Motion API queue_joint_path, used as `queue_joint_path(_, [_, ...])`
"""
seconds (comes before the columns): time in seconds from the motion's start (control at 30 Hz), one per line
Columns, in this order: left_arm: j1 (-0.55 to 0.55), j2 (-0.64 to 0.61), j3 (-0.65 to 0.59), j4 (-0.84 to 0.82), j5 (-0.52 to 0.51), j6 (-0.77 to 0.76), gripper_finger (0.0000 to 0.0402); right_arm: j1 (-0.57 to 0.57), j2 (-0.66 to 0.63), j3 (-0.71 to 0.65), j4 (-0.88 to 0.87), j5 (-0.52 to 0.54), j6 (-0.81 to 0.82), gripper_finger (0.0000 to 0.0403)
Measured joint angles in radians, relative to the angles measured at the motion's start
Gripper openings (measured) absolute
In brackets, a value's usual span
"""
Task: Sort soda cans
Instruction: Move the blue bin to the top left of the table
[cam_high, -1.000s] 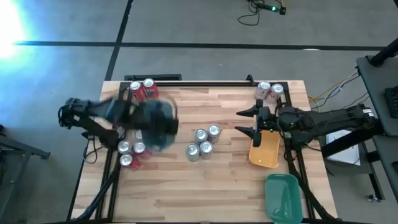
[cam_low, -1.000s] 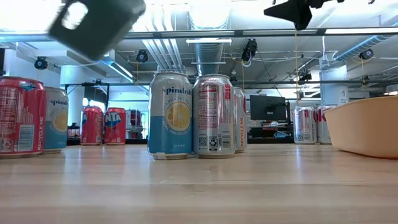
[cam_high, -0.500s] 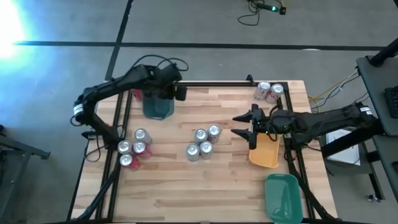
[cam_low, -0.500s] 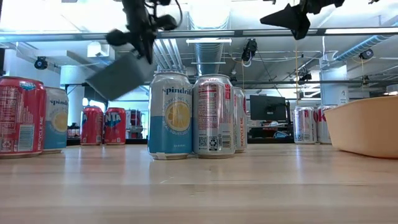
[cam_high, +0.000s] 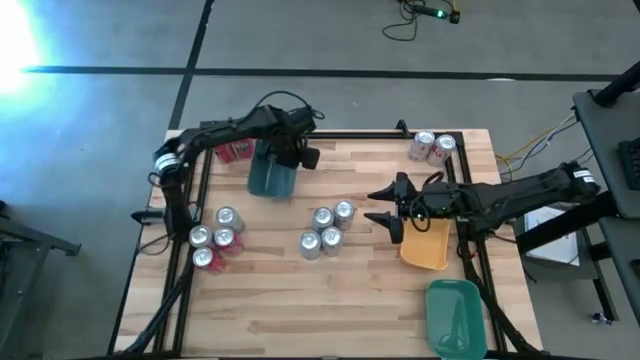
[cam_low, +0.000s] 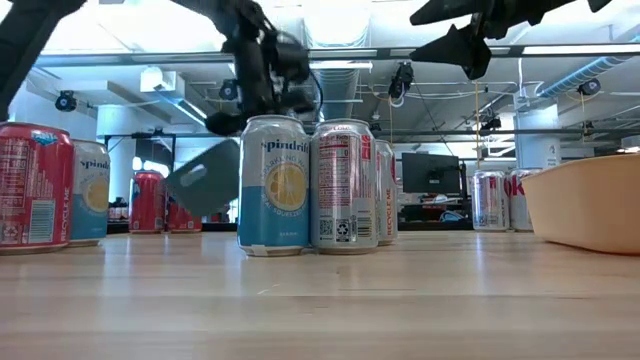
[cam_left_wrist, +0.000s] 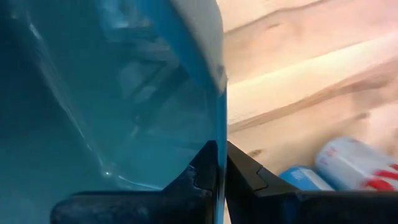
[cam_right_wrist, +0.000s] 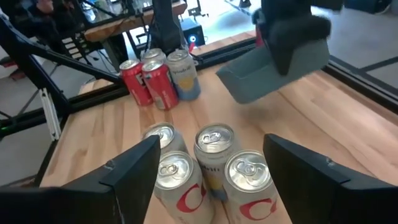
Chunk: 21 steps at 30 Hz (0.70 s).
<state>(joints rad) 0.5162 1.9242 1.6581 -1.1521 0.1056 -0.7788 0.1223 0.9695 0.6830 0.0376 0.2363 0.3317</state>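
Observation:
My left gripper (cam_high: 292, 150) is shut on a teal tray (cam_high: 272, 172) over the table's far left part; in the low view the tray (cam_low: 200, 180) hangs tilted. Two red soda cans (cam_high: 232, 150) stand behind it at the far left corner. Several cans (cam_high: 327, 230) stand upright in a cluster at the table's middle. My right gripper (cam_high: 385, 207) is open just right of that cluster, and in its wrist view the fingers (cam_right_wrist: 134, 171) stand above the cans (cam_right_wrist: 211, 155) without touching them. More cans (cam_high: 212, 240) stand at the left. My left gripper pinches the teal tray's side wall at its rim (cam_left_wrist: 219, 134), one finger inside the tray and one outside. The tray hangs tilted below the gripper (cam_low: 265, 60) and looks clear of the table.
An orange tray (cam_high: 428, 240) lies at the right, under my right arm, and a green tray (cam_high: 458, 315) lies at the near right corner. Two cans (cam_high: 432, 147) stand at the far right corner. Bare wood shows along the near edge (cam_high: 320, 310).
My left gripper has swung the teal tray from above the left can cluster toward the table's far edge, then rightward and down, the tray tipping as it went. My right gripper has gone a little toward the table's left, closer to the middle cans, and is still open.

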Motion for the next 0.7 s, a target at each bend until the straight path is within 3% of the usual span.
queue_joint_path(0.27, [0.044, 0.123, 0.000, 0.029, 0.153, -0.014, 0.0000, 0.000, 0.040, 0.000, 0.060, 0.000, 0.003, 0.0277])
queue_joint_path(0.7, [0.097, 0.189, 0.044, 0.073, 0.168, -0.045, 0.0000, 0.000, 0.079, 0.000, 0.059, 0.000, 0.036, 0.0297])
